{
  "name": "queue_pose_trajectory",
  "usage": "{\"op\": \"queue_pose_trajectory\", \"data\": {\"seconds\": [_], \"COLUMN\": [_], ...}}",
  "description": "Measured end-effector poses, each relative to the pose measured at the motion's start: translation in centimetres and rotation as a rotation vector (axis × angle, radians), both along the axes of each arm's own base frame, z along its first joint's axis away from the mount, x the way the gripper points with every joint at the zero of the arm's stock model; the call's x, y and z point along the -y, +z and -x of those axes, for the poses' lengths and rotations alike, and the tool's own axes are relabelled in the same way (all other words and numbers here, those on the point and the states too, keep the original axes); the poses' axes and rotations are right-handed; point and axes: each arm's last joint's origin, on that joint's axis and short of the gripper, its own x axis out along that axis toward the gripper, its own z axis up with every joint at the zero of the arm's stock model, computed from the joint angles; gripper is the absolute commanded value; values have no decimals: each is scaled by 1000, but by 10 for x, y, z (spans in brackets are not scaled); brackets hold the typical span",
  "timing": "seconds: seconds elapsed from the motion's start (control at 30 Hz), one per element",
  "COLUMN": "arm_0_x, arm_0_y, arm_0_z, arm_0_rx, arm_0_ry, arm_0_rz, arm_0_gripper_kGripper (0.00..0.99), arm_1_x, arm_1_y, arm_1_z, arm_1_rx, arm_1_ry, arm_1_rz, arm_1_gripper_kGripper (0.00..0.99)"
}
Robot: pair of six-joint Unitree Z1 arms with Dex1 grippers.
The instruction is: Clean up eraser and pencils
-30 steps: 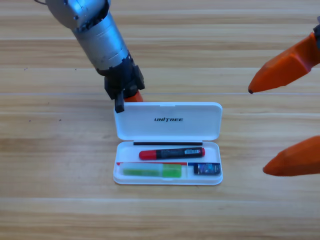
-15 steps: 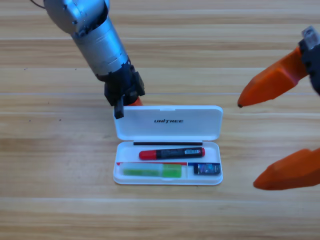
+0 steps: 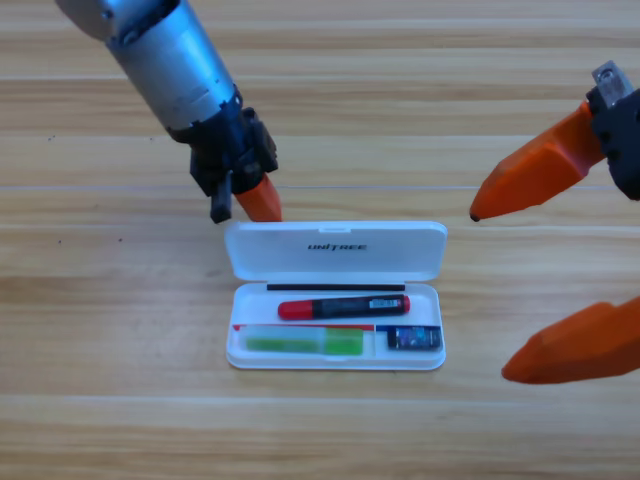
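High view: white case [image 3: 335, 250] open on table [image 3: 100, 400].
Contents: red marker [image 3: 342, 306], green stick [image 3: 304, 343], eraser [image 3: 413, 338].
Left gripper [image 3: 262, 203]: behind lid's left corner, grip undeterminable.
Right gripper [image 3: 488, 295]: released, jaws spread wide, right of case.

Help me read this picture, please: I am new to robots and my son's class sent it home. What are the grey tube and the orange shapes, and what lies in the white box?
You are looking straight down on a wooden table from one fixed camera above it. The grey tube is the left robot arm; its left gripper, tipped in orange, sits just behind the upper left corner of the white case, holding nothing. The two big orange shapes at the right edge are the jaws of the right gripper, spread open and empty. The case lies open, lid folded back. Inside are a red-capped marker, a light-green stick and a small dark eraser.
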Motion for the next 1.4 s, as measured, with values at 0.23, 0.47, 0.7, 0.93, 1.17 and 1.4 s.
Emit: {"op": "queue_pose_trajectory", "data": {"seconds": [0.23, 0.47, 0.7, 0.93, 1.17, 1.4], "arm_0_x": [-4, -7, -5, 0, 11, 14], "arm_0_y": [5, -7, -11, -13, -15, -20], "arm_0_z": [6, 11, 12, 17, 27, 31], "arm_0_rx": [3, -26, -23, -35, -43, -48], "arm_0_ry": [0, 0, 3, 3, -20, -32], "arm_0_rz": [3, -16, -12, -14, -16, -13], "arm_0_gripper_kGripper": [0, 0, 0, 0, 0, 0], "arm_1_x": [0, 0, 0, 0, 0, 0], "arm_1_y": [0, 0, 0, 0, 0, 0], "arm_1_z": [0, 0, 0, 0, 0, 0], "arm_1_rx": [0, 0, -1, -1, -1, -1], "arm_1_ry": [0, 0, 1, 1, 1, 1], "arm_1_rz": [0, 0, -1, -1, -1, -1], "arm_1_gripper_kGripper": [945, 945, 945, 945, 945, 945]}}
